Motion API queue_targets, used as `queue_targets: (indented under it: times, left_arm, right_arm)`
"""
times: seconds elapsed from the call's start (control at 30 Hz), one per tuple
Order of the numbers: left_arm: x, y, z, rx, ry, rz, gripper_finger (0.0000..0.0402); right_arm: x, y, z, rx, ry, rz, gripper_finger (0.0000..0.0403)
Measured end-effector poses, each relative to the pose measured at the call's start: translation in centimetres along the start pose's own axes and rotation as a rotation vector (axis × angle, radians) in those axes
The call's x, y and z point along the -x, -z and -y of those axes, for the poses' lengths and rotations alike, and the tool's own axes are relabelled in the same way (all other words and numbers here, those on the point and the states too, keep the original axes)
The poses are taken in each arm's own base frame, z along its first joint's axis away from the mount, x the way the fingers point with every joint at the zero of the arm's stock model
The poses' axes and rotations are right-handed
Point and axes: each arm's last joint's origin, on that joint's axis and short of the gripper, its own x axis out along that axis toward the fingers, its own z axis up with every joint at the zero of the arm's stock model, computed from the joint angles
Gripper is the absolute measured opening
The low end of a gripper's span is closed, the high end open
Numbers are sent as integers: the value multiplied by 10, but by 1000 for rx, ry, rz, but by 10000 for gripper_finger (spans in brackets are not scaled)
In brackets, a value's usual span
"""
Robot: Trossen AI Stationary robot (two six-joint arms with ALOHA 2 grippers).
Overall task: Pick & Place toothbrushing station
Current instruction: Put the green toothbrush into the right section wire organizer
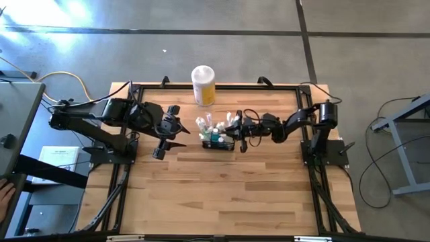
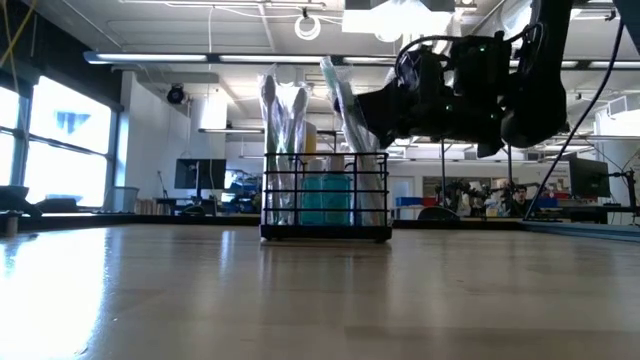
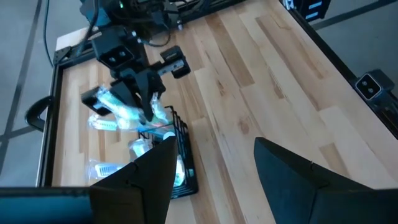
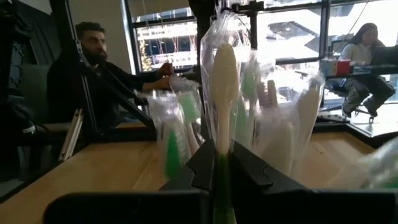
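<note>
the toothbrushing station (image 3: 180,163) is partly hidden behind the left end effector's near finger (image 3: 140,186) in its wrist view

We count one wire-mesh caddy (image 1: 217,142), one yellow-and-white canister (image 1: 203,85), two grippers, and two people (image 4: 93,68) beyond the right jaws; the wrapped toothbrushes (image 4: 224,87) are too bunched to count.

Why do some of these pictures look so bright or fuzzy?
Low view: bright windows behind leave the basket and right gripper dark. Right wrist view: the wrapped toothbrush up close blurs. High view: sunlight glares on the floor's top-left corner.
</note>
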Motion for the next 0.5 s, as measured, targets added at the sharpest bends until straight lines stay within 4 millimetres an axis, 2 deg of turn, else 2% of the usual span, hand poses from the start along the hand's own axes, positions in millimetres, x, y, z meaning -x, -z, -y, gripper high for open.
queue_targets:
  times: [0.27, 0.5]
  left_arm:
    - [0, 0, 0, 0, 0, 0, 207]
    - [0, 0, 0, 1, -1, -1, 207]
  right_arm:
    - [-1, 10, -3, -50, 2, -37, 21]
    - [-1, 11, -3, -99, 10, -45, 48]
